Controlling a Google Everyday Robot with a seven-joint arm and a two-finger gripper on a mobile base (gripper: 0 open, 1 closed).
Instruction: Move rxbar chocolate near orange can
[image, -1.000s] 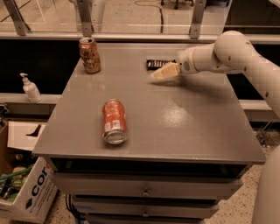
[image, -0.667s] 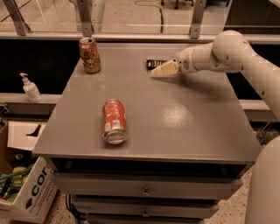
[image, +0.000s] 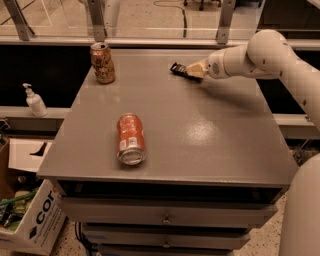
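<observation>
The rxbar chocolate (image: 178, 68), a small dark flat bar, is at the back of the grey table (image: 210, 135), right of centre. My gripper (image: 192, 71) comes in from the right on the white arm and is closing at the bar's right end, with the bar still on the table top. The orange can (image: 102, 62), dull brownish-orange with a silver top, stands upright at the table's back left corner, well to the left of the bar.
A brighter red-orange can (image: 131, 139) lies on its side at the table's front left. A white pump bottle (image: 35, 100) stands on a ledge to the left. A cardboard box (image: 30, 220) sits on the floor at lower left. A rail runs behind the table.
My gripper has moved back from just in front of the bar to the bar's right end and is closing on it. The bar has turned slightly on the table. The cans have not moved.
</observation>
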